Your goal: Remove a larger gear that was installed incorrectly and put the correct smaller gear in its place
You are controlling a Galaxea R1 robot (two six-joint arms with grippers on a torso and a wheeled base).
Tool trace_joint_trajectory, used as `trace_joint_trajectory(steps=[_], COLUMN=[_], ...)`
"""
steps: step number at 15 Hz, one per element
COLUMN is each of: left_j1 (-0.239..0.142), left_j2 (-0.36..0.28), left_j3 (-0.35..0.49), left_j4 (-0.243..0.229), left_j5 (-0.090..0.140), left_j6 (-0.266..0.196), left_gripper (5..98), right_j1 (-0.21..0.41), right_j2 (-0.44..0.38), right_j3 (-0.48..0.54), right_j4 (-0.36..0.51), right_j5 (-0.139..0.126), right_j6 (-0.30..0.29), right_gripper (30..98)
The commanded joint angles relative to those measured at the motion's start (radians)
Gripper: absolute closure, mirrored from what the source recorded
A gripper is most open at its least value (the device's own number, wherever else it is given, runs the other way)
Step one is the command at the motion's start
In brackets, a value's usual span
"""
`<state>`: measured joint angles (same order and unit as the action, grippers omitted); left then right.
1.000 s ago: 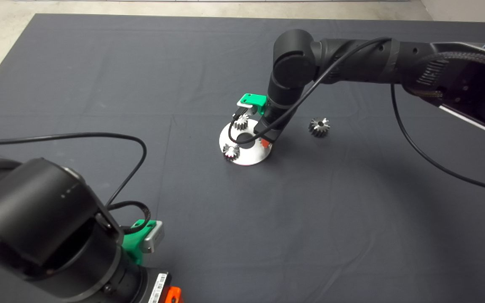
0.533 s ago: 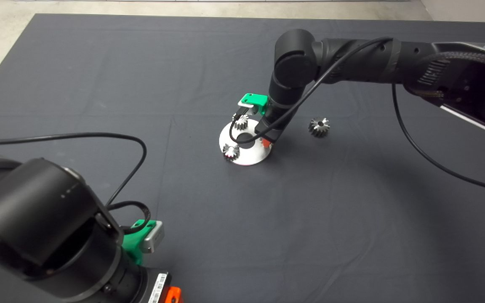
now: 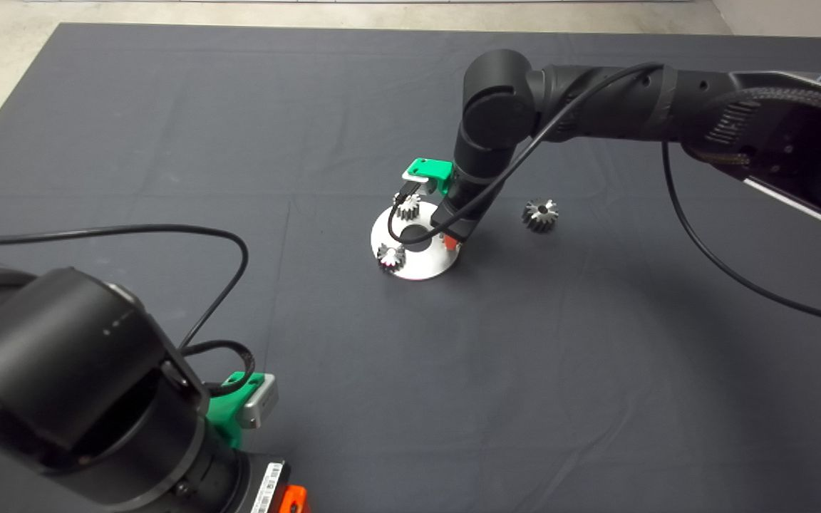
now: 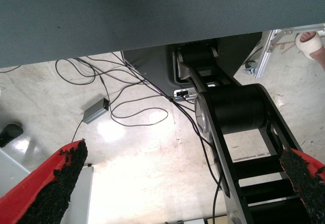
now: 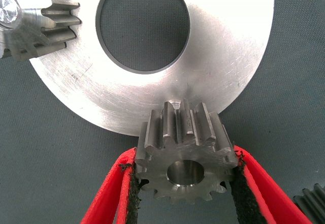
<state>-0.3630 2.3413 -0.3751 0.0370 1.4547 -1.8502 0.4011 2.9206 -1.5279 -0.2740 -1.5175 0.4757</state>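
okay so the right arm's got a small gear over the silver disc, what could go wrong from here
1. The right tool grips the smaller gear by its teeth only; it could slip or tilt when pressed down.
2. The gear sits at the silver disc's rim, and no post shows under it, so it may miss its seat.
3. The larger gear lies loose on the mat near the arm and could get nudged.

The left tool is parked and open.
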Motion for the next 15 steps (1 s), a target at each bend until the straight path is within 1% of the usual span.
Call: trace_joint_trajectory(steps=[1,15], left_j1=[-0.010,-0.010], left_j2=[0.000,0.001], left_j3=[0.013,0.012], left_j4=[-0.019,-0.017], left_j5=[-0.002,0.001], left_j6=[-0.003,-0.003], left_gripper=[5.4,5.4], right_j1=[0.013,0.015], right_j2=[0.004,0.036], right_j3=[0.003,-0.001], right_j4=[-0.042,-0.045], right_j5=[-0.141,-0.141], right_j6=[0.000,0.008], right_gripper=[89.0,89.0])
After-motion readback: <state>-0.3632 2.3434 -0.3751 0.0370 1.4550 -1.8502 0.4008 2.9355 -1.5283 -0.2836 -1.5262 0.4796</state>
